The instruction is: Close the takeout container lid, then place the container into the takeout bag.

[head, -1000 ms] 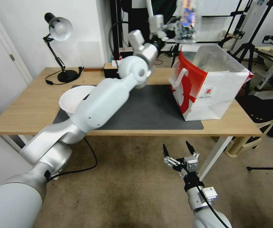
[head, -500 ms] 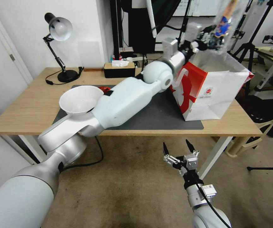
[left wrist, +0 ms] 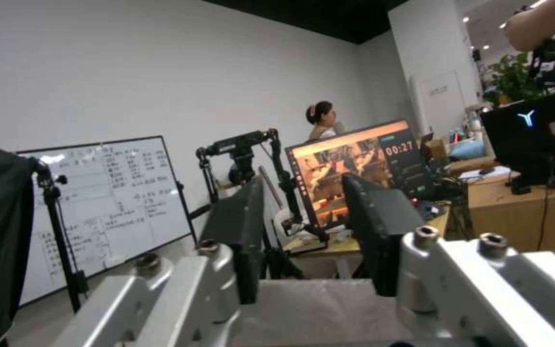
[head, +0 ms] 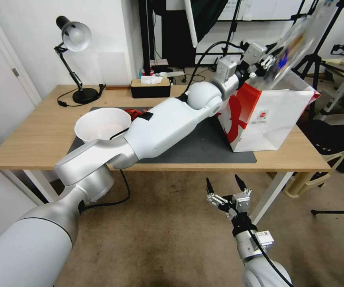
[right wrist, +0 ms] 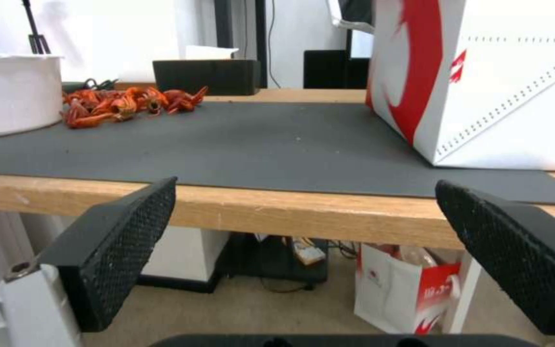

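My left arm reaches across the table to the takeout bag (head: 271, 115), a large red-and-white paper bag standing open at the table's right end. My left gripper (head: 272, 59) is opening to let go of the takeout container (head: 293, 46). The clear box hangs tilted above the bag's open top, its lid closed and an orange-blue label showing. In the left wrist view the dark fingers (left wrist: 242, 236) flank a pale translucent surface. My right gripper (head: 223, 185) is held open in front of the table's front edge, nothing between its pads (right wrist: 123, 241). The bag's (right wrist: 496, 82) side rises close ahead of it.
A white bowl (head: 100, 123) sits on the dark mat (head: 195, 145) at the left, with red crayfish (right wrist: 123, 103) to the right of it. A desk lamp (head: 74, 40) and a black tissue box (head: 150, 87) stand at the back. Tripods and stands crowd the room behind the bag.
My left arm has swung right and stretched out, carrying the container from behind the table's middle to above the bag's opening and tilting it. The right arm has stayed put.
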`<state>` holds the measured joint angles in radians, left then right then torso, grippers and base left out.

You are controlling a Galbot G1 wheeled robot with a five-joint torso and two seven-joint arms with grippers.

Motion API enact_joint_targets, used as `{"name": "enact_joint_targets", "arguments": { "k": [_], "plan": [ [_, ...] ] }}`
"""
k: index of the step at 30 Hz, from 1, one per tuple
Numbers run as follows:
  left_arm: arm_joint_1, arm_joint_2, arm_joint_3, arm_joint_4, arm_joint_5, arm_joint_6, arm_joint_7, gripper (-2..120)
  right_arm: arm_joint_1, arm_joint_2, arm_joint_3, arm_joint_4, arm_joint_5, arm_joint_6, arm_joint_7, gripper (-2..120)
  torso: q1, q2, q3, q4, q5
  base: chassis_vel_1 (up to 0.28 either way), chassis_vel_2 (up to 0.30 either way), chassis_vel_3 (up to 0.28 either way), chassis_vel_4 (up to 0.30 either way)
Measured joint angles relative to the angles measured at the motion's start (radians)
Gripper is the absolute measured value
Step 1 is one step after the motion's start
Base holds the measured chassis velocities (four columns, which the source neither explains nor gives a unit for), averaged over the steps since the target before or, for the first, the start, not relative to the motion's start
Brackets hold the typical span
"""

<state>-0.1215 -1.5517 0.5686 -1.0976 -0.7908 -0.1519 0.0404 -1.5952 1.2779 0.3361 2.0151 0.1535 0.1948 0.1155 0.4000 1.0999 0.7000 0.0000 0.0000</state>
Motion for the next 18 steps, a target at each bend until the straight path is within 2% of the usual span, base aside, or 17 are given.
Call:
{"name": "enact_joint_targets", "arguments": {
  "k": [4,5,10,13,14,17,18],
  "plan": [
    [0.001,0.029,-0.007,-0.044,-0.03,0.016,-0.034,55,0.005,0.0,-0.006,-0.001,0.0,-0.002,0.0,100,0.0,0.0,0.0,-0.0001,0.0,0.0,0.0,0.0,0.0],
    [0.001,0.029,-0.007,-0.044,-0.03,0.016,-0.034,55,0.005,0.0,-0.006,-0.001,0.0,-0.002,0.0,100,0.0,0.0,0.0,-0.0001,0.0,0.0,0.0,0.0,0.0],
    [0.012,0.077,-0.021,-0.106,-0.032,0.048,-0.093,73,0.003,0.0,-0.001,0.001,0.001,-0.004,0.001,100,0.0,0.0,0.0,0.0003,-0.0002,0.0,0.0,0.0,0.0],
    [0.049,0.132,-0.035,-0.176,-0.03,0.094,-0.146,86,0.001,0.002,0.003,0.004,0.001,-0.005,0.003,100,0.0,0.0,0.0,-0.0004,0.0,0.0,0.0,0.0,0.0],
    [0.049,0.132,-0.035,-0.176,-0.03,0.094,-0.146,86,0.001,0.002,0.003,0.004,0.001,-0.005,0.003,100,0.0,0.0,0.0,-0.0004,0.0,0.0,0.0,0.0,0.0],
    [0.11,0.208,-0.064,-0.263,-0.029,0.125,-0.179,99,0.007,0.002,0.002,0.005,0.002,-0.01,0.005,100,0.0,0.0,0.0,0.0004,-0.0003,0.0,0.0,0.0,0.0],
    [0.11,0.208,-0.064,-0.263,-0.029,0.125,-0.179,99,0.007,0.002,0.002,0.005,0.002,-0.01,0.005,100,0.0,0.0,0.0,0.0004,-0.0003,0.0,0.0,0.0,0.0]
  ]
}}
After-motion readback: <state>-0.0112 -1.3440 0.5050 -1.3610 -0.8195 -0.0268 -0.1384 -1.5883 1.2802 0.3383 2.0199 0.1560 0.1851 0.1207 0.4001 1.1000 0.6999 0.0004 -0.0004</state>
